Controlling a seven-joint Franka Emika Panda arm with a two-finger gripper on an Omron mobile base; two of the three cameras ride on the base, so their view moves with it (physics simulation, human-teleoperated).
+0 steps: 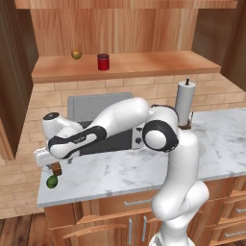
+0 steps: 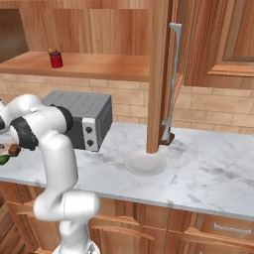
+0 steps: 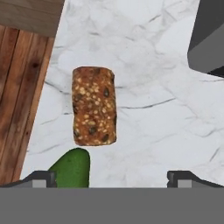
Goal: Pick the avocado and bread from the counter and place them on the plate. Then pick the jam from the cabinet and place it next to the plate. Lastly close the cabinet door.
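Marble counter, left end: the gripper, fingers spread wide and empty, hovers over the bread, with the avocado just beside it near the edge. A descent off-centre could knock either off onto the floor. Rightward lies open room toward the plate.

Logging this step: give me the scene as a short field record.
gripper: open, above the counter near its left end
bread: on the counter, ungrasped
avocado: beside the bread, by one fingertip
plate: bare, on the counter right of the toaster oven
jam: on the cabinet shelf
cabinet door: open
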